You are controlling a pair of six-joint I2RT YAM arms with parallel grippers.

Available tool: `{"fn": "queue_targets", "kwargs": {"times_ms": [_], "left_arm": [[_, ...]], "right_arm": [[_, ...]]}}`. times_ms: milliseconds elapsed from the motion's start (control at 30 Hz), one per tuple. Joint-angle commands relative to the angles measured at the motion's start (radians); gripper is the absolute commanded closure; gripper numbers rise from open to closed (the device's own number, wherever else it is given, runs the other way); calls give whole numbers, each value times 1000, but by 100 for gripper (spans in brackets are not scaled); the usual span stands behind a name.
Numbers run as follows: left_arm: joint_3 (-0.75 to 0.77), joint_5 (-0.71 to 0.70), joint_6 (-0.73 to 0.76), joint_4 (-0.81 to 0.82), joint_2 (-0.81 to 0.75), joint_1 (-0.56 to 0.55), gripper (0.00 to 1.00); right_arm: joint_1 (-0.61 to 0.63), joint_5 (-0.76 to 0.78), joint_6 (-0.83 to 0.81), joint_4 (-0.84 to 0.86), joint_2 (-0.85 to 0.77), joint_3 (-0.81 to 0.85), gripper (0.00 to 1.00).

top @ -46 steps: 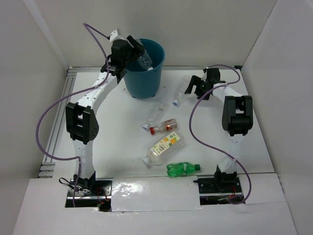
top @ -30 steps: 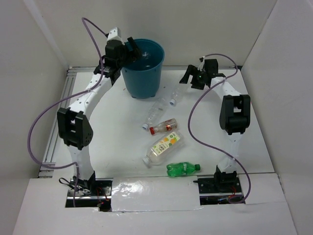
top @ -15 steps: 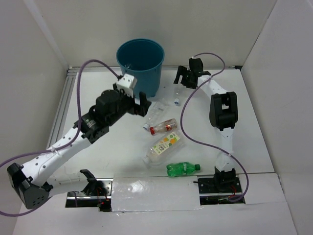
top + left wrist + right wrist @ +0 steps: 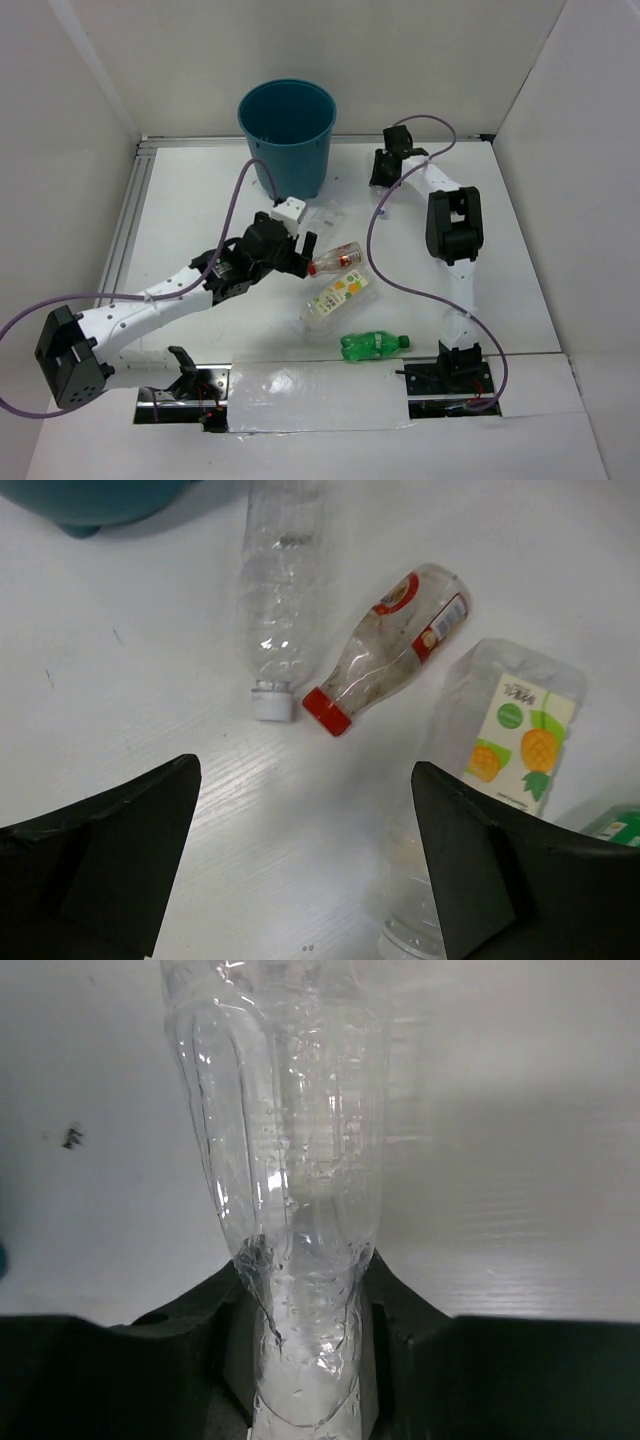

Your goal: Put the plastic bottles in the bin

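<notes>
The right pincer (image 4: 305, 1300) is seen clamped on a clear bottle (image 4: 290, 1110); the left pincer (image 4: 305, 770) is held wide open above the red-capped bottle (image 4: 390, 650).

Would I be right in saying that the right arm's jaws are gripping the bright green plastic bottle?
Not quite. The right wrist view shows the right gripper with its jaws pinching a clear ribbed plastic bottle, not the green one. The bright green plastic bottle lies ungripped in the top external view.
</notes>
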Motion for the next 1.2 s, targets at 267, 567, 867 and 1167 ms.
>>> {"fn": "queue_targets", "kwargs": {"times_ms": [267, 567, 867, 1167], "left_arm": [[-25, 62, -12, 44, 131, 6, 1], [-60, 417, 13, 3, 60, -151, 13], [-146, 383, -117, -2, 0, -298, 2], [-209, 173, -200, 44, 34, -309, 1]], "right_arm": [[-132, -656, -341, 35, -377, -90, 83], [-26, -912, -434, 343, -540, 35, 83], [188, -831, -333, 476, -234, 375, 67], [242, -734, -282, 572, -45, 492, 16]]}}
